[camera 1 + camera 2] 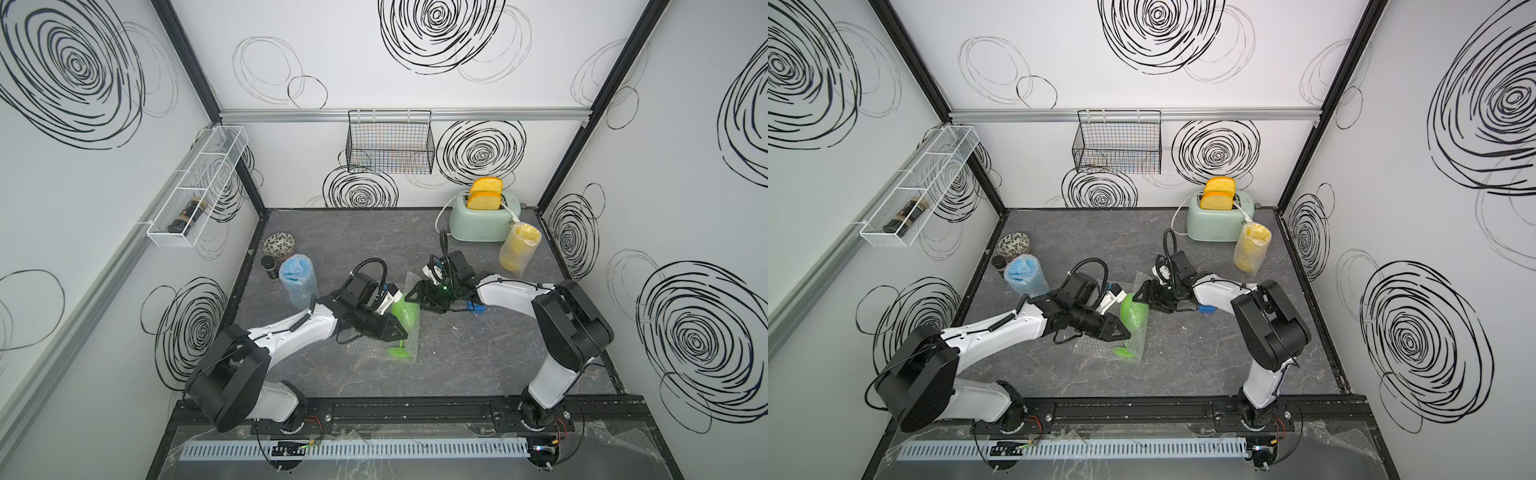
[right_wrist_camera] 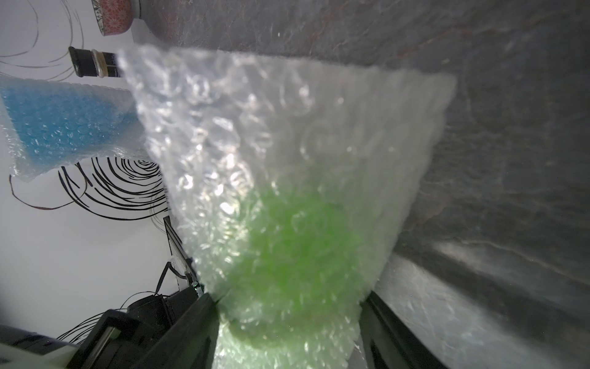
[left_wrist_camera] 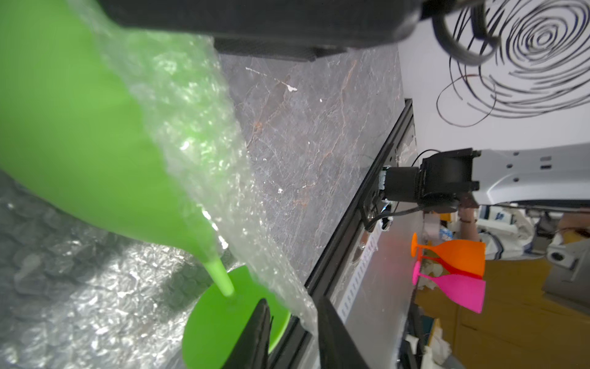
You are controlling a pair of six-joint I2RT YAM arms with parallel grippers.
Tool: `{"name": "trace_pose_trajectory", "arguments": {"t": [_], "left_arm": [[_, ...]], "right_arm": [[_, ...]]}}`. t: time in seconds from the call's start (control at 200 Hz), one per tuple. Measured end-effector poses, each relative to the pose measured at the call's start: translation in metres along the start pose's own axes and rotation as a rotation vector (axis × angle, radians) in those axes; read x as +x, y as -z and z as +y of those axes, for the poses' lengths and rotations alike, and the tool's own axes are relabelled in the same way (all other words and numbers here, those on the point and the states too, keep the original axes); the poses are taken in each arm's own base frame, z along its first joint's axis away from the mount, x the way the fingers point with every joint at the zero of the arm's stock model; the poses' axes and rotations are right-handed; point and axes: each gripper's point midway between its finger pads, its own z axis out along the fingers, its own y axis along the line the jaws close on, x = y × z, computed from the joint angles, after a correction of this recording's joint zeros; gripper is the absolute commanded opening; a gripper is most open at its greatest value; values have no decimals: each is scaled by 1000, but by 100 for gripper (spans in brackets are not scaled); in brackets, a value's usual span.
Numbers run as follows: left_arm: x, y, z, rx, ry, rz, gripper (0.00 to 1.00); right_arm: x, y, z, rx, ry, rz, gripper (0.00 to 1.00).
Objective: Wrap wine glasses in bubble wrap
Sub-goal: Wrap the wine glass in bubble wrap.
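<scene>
The left claw [image 3: 292,303] is narrow, its fingers astride the free edge of the bubble wrap [image 3: 191,134], just above the round foot of the green goblet [image 3: 79,127]. The clear film does not show whether it is pinched. The right claw [image 2: 289,297] stands wide, one finger pressed to each side of the film-covered bowl, which shows there only as a green blur.

In both top views the green goblet lies on its side at mid desk [image 1: 457,365], foot toward the front rail [image 1: 395,409]. The bubble wrap is flat beneath it and folded up over the side nearer the right arm [image 1: 511,291]. Both claw tips are largely masked there by their own bodies.

Outward, a wrapped blue goblet [image 1: 296,278] stands by a dark jar [image 1: 270,266] and a patterned bowl [image 1: 279,245]. A wrapped yellow goblet [image 1: 518,247] stands just beside the toaster [image 1: 478,220]. A blue tape dispenser [image 1: 476,308] is partly hidden by the right arm. Only the left wrist view shows an orange goblet [image 3: 456,255] and a pink goblet [image 3: 453,287] beyond the front rail.
</scene>
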Motion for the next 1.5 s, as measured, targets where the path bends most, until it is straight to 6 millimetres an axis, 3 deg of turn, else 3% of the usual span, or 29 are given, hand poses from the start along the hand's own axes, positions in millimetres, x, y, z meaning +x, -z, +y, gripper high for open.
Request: {"name": "trace_pose_trajectory", "arguments": {"t": [0.22,0.24,0.515,0.891,0.961,1.121,1.286,1.371,1.446,1.501], "left_arm": [[3,-2,3,-2,12,6,5],[3,-2,3,-3,13,7,0],[4,-3,7,-9,24,9,0],[12,0,32,-60,88,7,0],[13,0,32,-60,86,7,22],[10,6,32,-64,88,-9,38],[-16,43,39,-82,101,-156,51],[-32,64,55,-134,113,-247,53],[-41,79,78,-211,131,-305,65],[-46,86,96,-271,143,-331,67]], "right_arm": [[0,0,0,1,0,0,72],[0,0,1,1,0,0,72],[-1,0,1,2,-1,0,71],[-3,1,2,21,1,-4,71],[-2,1,3,25,5,-5,71],[-2,1,3,31,6,-1,71],[-1,0,4,33,11,0,71],[-2,0,5,37,15,-1,71],[-1,0,5,39,17,-1,71],[-1,-1,6,41,19,-2,71]]}}
